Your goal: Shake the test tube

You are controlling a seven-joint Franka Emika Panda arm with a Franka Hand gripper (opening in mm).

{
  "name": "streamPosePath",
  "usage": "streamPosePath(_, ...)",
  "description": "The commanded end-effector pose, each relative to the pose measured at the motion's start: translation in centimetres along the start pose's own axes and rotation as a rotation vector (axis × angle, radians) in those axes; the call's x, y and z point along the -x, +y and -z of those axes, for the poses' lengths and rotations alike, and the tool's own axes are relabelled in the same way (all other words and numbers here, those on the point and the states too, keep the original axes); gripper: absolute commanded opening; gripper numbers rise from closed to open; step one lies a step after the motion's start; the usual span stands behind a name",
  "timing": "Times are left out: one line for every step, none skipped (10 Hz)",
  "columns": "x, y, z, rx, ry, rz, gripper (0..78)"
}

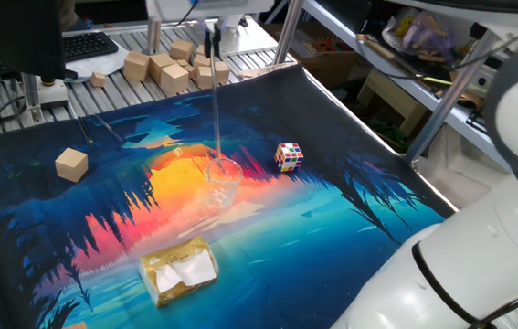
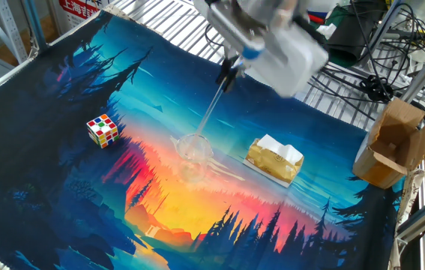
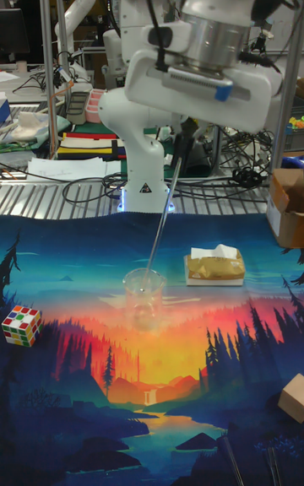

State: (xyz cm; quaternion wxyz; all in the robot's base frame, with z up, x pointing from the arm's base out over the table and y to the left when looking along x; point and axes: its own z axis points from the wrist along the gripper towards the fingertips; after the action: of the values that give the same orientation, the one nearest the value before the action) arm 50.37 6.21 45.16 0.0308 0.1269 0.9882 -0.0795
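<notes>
The test tube (image 1: 216, 114) is a long, thin clear tube, held at its top by my gripper (image 1: 211, 41), which is shut on it. It hangs almost upright in one fixed view and slants in the other fixed view (image 2: 212, 111) and the tall fixed view (image 3: 163, 216). Its lower end sits at the mouth of a squat clear glass cup (image 1: 222, 183) (image 2: 195, 148) (image 3: 143, 294) in the middle of the sunset-print mat. My gripper (image 2: 229, 73) (image 3: 179, 147) hangs well above the cup.
A Rubik's cube (image 1: 288, 156) (image 2: 103, 130) and a yellow tissue pack (image 1: 179, 270) (image 2: 274, 160) lie on the mat near the cup. A wooden block (image 1: 71, 164) rests at the mat's side, more blocks (image 1: 172, 68) behind it. A cardboard box (image 2: 388, 146) stands on a corner of the mat.
</notes>
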Motion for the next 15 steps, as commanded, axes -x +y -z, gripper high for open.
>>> streamPosePath(-0.39,-1.35,1.29,0.005,-0.019,0.027,1.1)
streamPosePath(-0.4,-1.45,1.37,-0.007,-0.027,0.037,1.1)
streamPosePath(-0.4,-1.69,1.61,-0.005,-0.043,0.037,1.1)
streamPosePath(-0.17,-1.73,1.77,0.03,-0.034,0.013,1.1)
streamPosePath(-0.02,-1.72,1.85,0.055,-0.028,0.002,1.1)
streamPosePath(0.22,-1.73,1.98,0.078,-0.019,0.003,1.1)
streamPosePath(0.23,-1.73,1.98,0.035,-0.018,0.026,1.1)
streamPosePath(0.18,-1.73,1.96,-0.062,-0.024,0.072,1.1)
streamPosePath(0.07,-1.73,1.91,-0.097,-0.024,0.09,1.1)
streamPosePath(0.02,-1.73,1.87,-0.049,-0.028,0.055,1.1)
streamPosePath(0.03,-1.73,1.88,0.069,-0.022,-0.01,1.1)
streamPosePath(0.03,-1.72,1.88,0.18,-0.011,-0.073,1.1)
streamPosePath(0.02,-1.71,1.89,0.209,-0.013,-0.103,1.1)
streamPosePath(-0.01,-1.68,1.93,0.25,-0.011,-0.136,1.1)
streamPosePath(-0.07,-1.62,2.0,0.266,-0.005,-0.162,1.1)
